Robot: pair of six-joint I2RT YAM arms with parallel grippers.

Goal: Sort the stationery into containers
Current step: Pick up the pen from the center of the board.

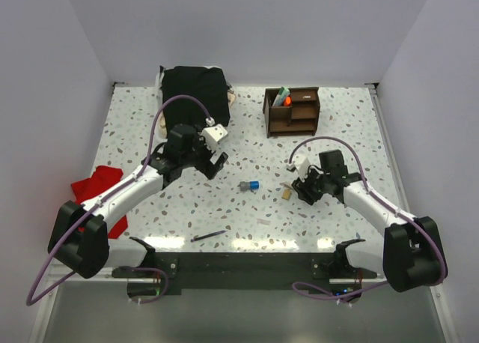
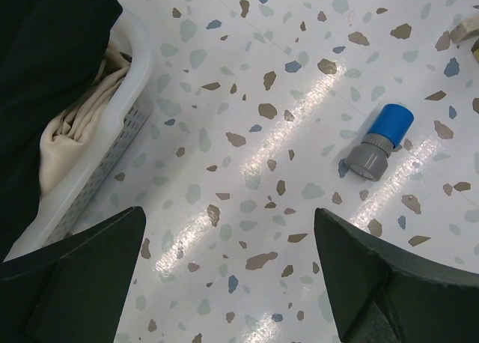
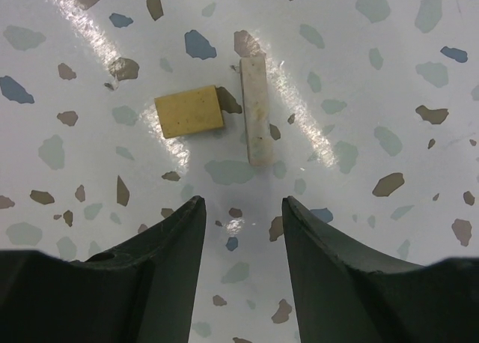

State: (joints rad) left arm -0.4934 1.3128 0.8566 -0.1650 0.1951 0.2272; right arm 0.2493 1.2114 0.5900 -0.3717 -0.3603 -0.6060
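Note:
The dark brown wooden organiser (image 1: 293,111) stands at the back right, with an orange-capped marker (image 1: 285,99) and a pale green pen (image 1: 278,96) upright in its left compartment. The blue-grey sharpener (image 1: 249,186) lies mid-table; in the left wrist view the sharpener (image 2: 380,141) is ahead and right of my open, empty left gripper (image 2: 228,217). My left gripper (image 1: 215,165) hovers left of it. The tan eraser (image 3: 189,111) and a white stick-shaped eraser (image 3: 254,111) lie just ahead of my open, empty right gripper (image 3: 241,204). My right gripper (image 1: 294,184) is beside the tan eraser (image 1: 287,195). A black pen (image 1: 208,237) lies near the front edge.
A white basket (image 2: 120,126) draped with black cloth (image 1: 194,92) stands at the back left, close to the left arm. A red cloth (image 1: 96,189) lies at the left edge. A small pale piece (image 1: 263,222) lies on the table near the front.

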